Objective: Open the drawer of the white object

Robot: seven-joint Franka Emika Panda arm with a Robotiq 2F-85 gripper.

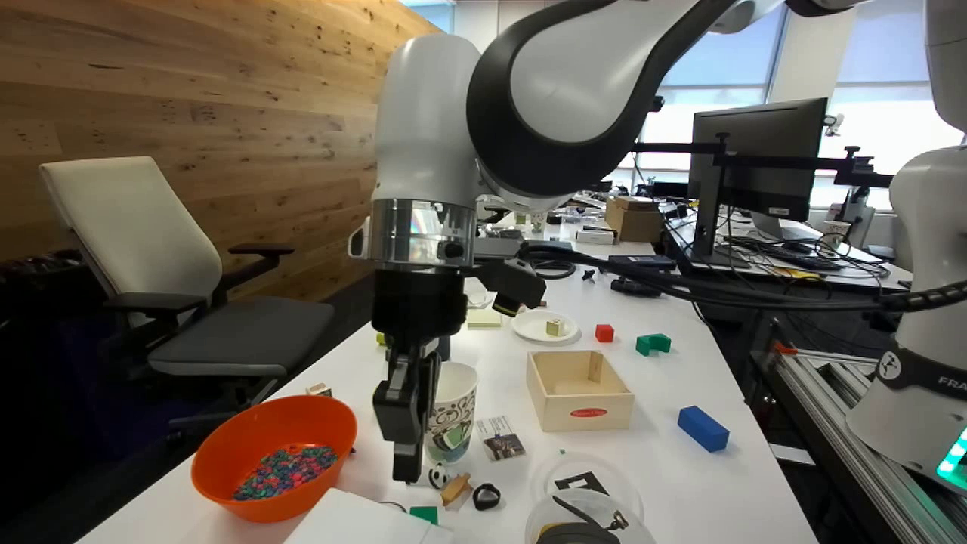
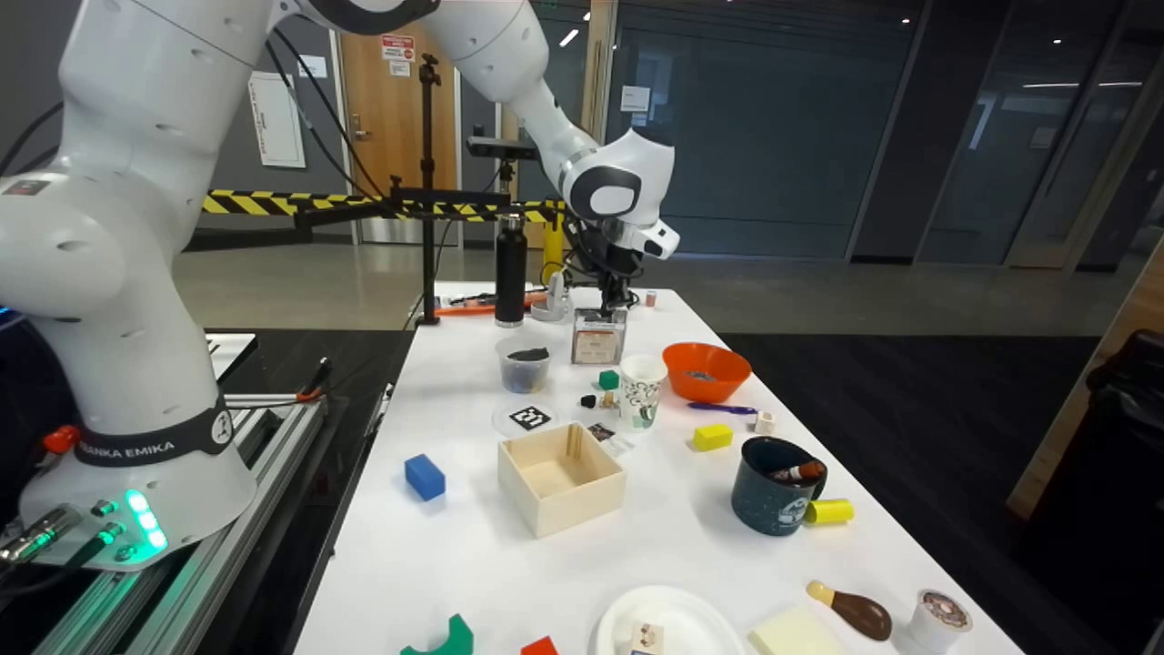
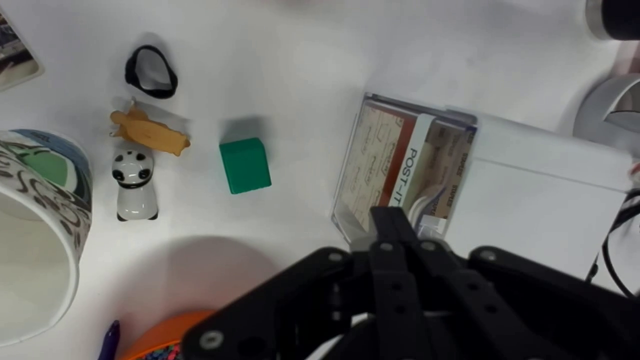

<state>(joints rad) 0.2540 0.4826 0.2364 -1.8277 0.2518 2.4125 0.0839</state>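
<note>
Wrist view, left to right.

Far left of the pincer (image 3: 390, 212): paper cup (image 3: 57, 200); then, closer in, panda figurine (image 3: 136, 190) and tan animal figure (image 3: 152, 135). Risk: a long leftward stroke shoves these; the tall cup likely topples.

Lower left of the pincer: orange bowl (image 3: 171, 327) with small pellets (image 3: 162, 354). A low swing that way could knock it and spill them.

Left of the pincer, nearer: green block (image 3: 245, 166). In the path of a leftward move; probably gets pushed, or jams against the front of the clear drawer (image 3: 350, 220).

At the fingertips: that drawer, standing out to the left from the white box (image 3: 530, 210), which lies right of the pincer. Task judged done or nearly so. Fingers meet at the tips, nothing seen between them. Whether they touch the drawer or its stationery packets (image 3: 372, 155), cannot tell. Risks: pressing down snags the packets or cracks a wall; an outward pull draws the drawer clean out and tips it, or, if the box is light, drags the box along.
</note>
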